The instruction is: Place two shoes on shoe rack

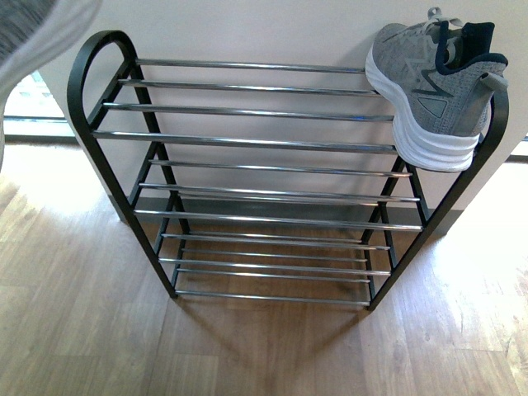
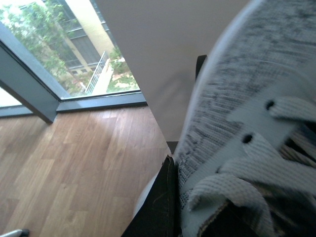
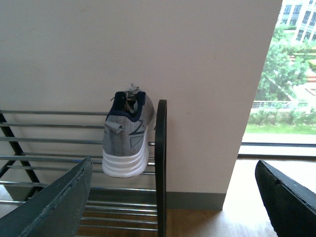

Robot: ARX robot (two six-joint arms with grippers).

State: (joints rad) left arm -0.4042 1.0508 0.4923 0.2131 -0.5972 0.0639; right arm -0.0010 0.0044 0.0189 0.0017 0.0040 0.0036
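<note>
The shoe rack (image 1: pixel 247 140), black-framed with chrome bars, stands against the wall. One grey sneaker (image 1: pixel 433 91) rests on the right end of its top tier, heel hanging over the front bar; the right wrist view shows this sneaker (image 3: pixel 127 143) beside the rack's side frame (image 3: pixel 161 163). A second grey sneaker (image 1: pixel 33 37) hangs blurred at the upper left, above and left of the rack. My left gripper (image 2: pixel 197 212) is shut on that sneaker (image 2: pixel 247 89), one black finger (image 2: pixel 159 207) pressed against its knit side. My right gripper (image 3: pixel 174 168) is open and holds nothing, back from the rack's right end.
Wooden floor (image 1: pixel 82 313) spreads in front of the rack. A pale wall (image 1: pixel 247 33) backs it. A floor-level window (image 2: pixel 44 59) lies to the left and another window (image 3: pixel 291 74) to the right of the wall section.
</note>
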